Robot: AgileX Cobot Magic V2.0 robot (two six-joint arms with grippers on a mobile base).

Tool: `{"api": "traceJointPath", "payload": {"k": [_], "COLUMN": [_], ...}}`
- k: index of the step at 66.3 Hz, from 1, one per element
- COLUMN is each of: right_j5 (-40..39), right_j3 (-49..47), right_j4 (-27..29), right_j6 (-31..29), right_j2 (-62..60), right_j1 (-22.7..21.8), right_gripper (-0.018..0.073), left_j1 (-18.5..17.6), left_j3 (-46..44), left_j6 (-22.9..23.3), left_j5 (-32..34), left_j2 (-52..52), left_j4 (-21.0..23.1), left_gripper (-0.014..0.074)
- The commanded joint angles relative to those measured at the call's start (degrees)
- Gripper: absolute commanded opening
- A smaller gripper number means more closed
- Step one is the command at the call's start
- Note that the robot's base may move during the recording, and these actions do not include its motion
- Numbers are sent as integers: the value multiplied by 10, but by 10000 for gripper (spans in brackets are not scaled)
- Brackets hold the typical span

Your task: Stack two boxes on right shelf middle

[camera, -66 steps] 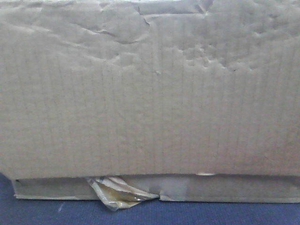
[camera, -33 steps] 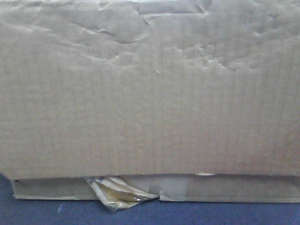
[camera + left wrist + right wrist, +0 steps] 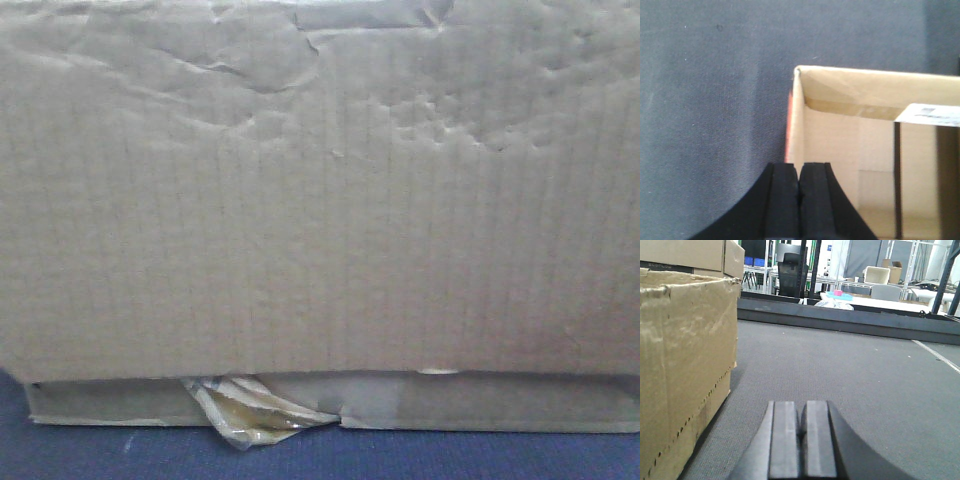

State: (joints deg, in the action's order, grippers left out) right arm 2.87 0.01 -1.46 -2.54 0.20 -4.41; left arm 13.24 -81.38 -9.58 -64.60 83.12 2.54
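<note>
The tall creased cardboard box fills the front view and rests on the flat thin box, whose yellowish tape peels out at the front. My left gripper is shut, with its tips in line with the left wall of an open cardboard box; no cardboard shows between the pads. My right gripper is shut and empty, low over the grey felt top, just right of a brown box. The steel shelf is out of view.
The dark grey felt tabletop stretches ahead of the right gripper to a raised dark rim. Another cardboard box shows above the brown box. A white label lies inside the open box.
</note>
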Motion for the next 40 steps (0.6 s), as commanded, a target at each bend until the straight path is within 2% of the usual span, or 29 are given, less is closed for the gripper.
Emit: {"api": "traceJointPath", "payload": {"k": [1,11,16,29,40], "right_j5": [-7,-7,-7,-7,-7], "right_j3": [0,0,0,0,0], "right_j4": [3,3,3,3,3], "right_j6": [-4,-4,-4,-4,-4], "right_j2": [-2,-2,-2,-2,-2], "right_j1": [-4,-4,-4,-4,-4], "right_gripper": [-165,-165,-165,-165,-165], "left_j1": [2,2,2,2,2], "left_j3": [-4,-4,-4,-4,-4], "left_j6": [-9,-9,-9,-9,-9], "left_j5": [3,3,3,-6,-13], "left_j2": [7,17,28,73,95], "left_j4": [-11,-39,-38,-25,-25], "left_gripper": [34,363,422,376,228]}}
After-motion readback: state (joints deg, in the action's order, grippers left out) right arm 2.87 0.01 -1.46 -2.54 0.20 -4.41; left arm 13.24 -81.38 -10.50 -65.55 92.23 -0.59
